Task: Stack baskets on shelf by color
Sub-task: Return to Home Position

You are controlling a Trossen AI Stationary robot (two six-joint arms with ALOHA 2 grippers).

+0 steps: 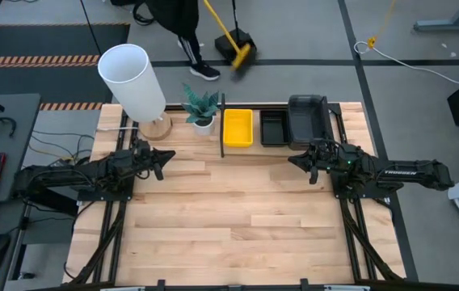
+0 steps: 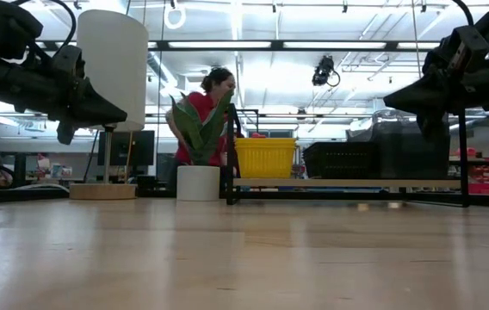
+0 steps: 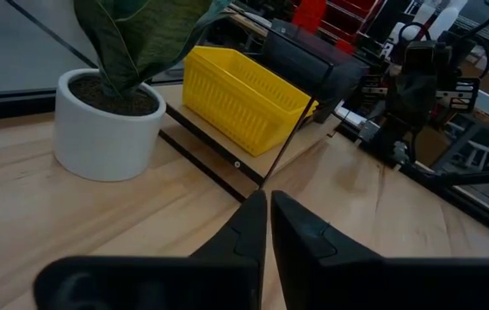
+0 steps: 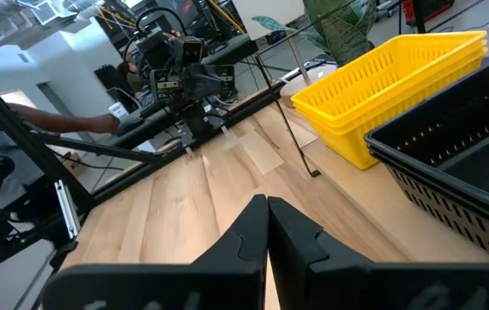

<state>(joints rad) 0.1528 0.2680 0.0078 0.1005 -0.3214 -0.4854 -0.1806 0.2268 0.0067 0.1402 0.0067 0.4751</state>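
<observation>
On the black shelf (image 1: 223, 153) at the table's far edge stand three stacks side by side: yellow baskets (image 1: 237, 128), small black perforated baskets (image 1: 273, 128) and larger dark grey baskets (image 1: 306, 120). The yellow stack (image 3: 240, 95) (image 4: 391, 82) and the black stack (image 4: 468, 172) also show in the wrist views. My left gripper (image 1: 167, 155) hovers above the table left of the shelf, fingers shut (image 3: 268, 226). My right gripper (image 1: 292, 160) hovers in front of the grey stack, fingers shut (image 4: 268, 231). Neither holds anything.
A white lamp shade on a wooden base (image 1: 136, 85) and a small potted plant (image 1: 201, 109) stand on the table to the left of the shelf. A person (image 2: 206, 108) is behind the table. The wooden table's (image 1: 229, 218) middle and near parts are bare.
</observation>
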